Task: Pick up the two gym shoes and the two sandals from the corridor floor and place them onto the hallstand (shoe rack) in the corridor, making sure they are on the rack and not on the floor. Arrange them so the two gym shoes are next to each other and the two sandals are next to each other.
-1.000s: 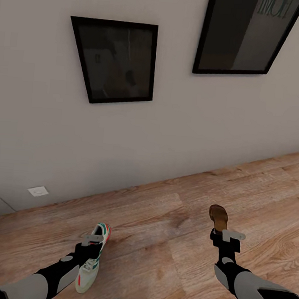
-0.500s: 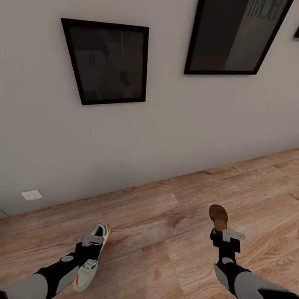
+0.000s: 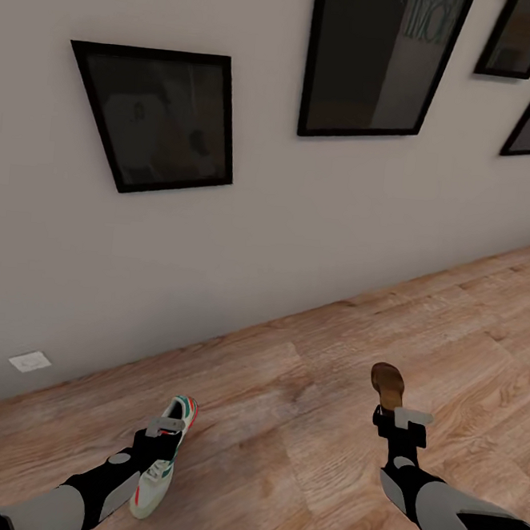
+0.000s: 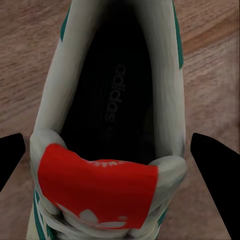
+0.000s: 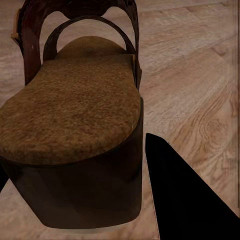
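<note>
- Head view: the left end effector [image 3: 164,428] is clamped on a white gym shoe [image 3: 161,463] with teal and red trim, above the wood-plank corridor floor [image 3: 299,429].
- The right end effector [image 3: 403,418] is clamped on a brown sandal [image 3: 388,384].
- Black-framed pictures [image 3: 157,119] hang on the pale wall [image 3: 260,232] ahead.
- Left wrist view: dark fingers [image 4: 217,175] flank the gym shoe's red tongue.
</note>
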{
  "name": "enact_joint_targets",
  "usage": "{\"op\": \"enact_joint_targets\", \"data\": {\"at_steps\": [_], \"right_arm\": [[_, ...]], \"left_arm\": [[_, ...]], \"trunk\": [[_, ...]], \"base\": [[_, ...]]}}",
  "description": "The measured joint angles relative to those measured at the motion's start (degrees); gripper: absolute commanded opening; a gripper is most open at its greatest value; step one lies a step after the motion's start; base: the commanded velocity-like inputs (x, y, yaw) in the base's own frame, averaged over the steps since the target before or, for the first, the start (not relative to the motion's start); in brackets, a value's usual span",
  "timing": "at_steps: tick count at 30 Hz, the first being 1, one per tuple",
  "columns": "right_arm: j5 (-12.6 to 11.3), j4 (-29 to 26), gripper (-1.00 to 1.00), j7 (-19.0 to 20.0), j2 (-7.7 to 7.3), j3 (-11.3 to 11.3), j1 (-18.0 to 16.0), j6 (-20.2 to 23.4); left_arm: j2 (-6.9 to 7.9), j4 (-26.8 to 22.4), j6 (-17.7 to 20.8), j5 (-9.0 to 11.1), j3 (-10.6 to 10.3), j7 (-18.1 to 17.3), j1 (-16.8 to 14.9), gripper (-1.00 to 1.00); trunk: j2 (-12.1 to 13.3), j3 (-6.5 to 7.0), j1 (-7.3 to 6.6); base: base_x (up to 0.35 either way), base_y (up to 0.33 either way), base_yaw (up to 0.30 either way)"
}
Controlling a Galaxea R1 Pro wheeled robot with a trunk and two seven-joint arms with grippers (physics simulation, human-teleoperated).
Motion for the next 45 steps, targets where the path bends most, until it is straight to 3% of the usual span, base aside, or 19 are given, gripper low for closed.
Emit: {"op": "enact_joint_targets", "data": {"at_steps": [17, 26, 45], "right_arm": [[-0.03, 0.01, -1.00, -0.01, 0.00, 0.00, 0.00, -0.01], [-0.07, 0.01, -1.00, -0.01, 0.00, 0.01, 0.00, -0.01], [-0.03, 0.01, -1.00, -0.01, 0.00, 0.02, 0.00, -0.04]], "left_arm": [[-0.15, 0.00, 0.09, -0.15, -0.21, 0.02, -0.01, -1.00], [-0.14, 0.00, 0.09, -2.03, -0.19, 0.02, 0.00, -1.00], [-0.09, 0.00, 0.09, -2.41, -0.17, 0.02, -0.01, -1.00]], "trunk": [[0.00, 1.33, 0.00], [0.00, 2.04, 0.00], [0.00, 3.53, 0.00]], "base": [[0.221, -0.077, -0.153], [0.038, -0.029, -0.159], [0.002, -0.001, -0.161]]}}
